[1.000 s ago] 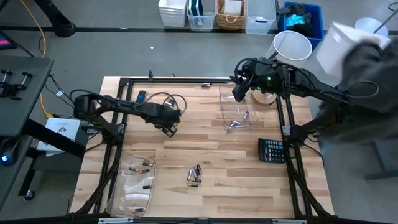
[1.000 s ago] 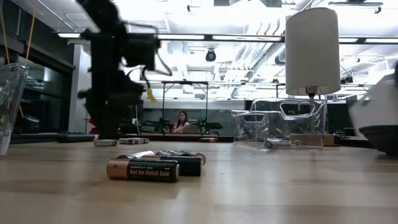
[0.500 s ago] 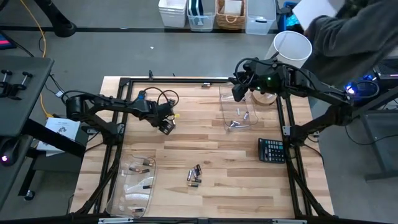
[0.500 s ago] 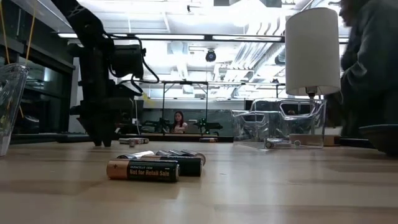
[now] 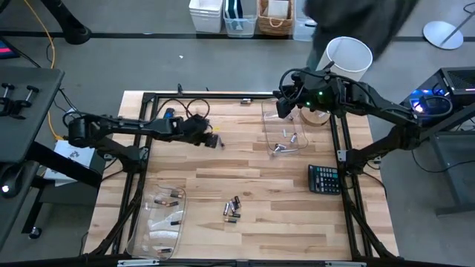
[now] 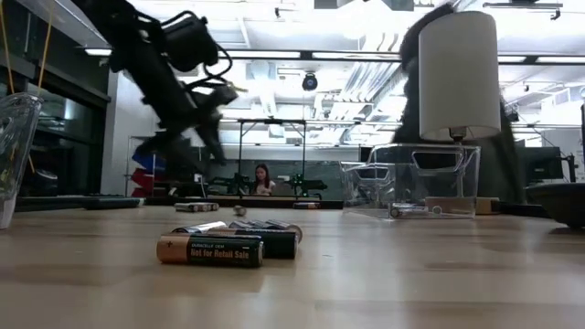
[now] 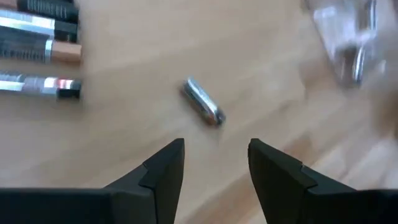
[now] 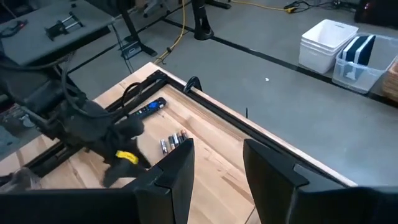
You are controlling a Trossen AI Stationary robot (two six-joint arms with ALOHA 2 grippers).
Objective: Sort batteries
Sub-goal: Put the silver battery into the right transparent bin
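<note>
Seeing two clear trays (image 5: pixel 269 126) on the table (image 5: pixel 297 222), at 1 and 8 o'clock, each holding a few batteries. Noting one calculator (image 5: pixel 324 179) at 4 o'clock. Hovering the left gripper (image 7: pixel 214 144) at 11 o'clock, moderately parted, gripping nothing, one silvery battery (image 7: pixel 202 110) lying just ahead. Hanging the right gripper (image 8: pixel 217 146) over the 1 o'clock tray, parted, empty. Counting roughly five loose batteries (image 5: pixel 232 209) clustering near 6 o'clock.

You have a small cluster of batteries (image 5: pixel 232 209) lying flat mid-surface, dark with copper-brown ends beside silvery ones. One silvery battery (image 7: pixel 203 110) lies apart on the wood, turned diagonally. More batteries (image 5: pixel 286 141) lie farther off to the right.
</note>
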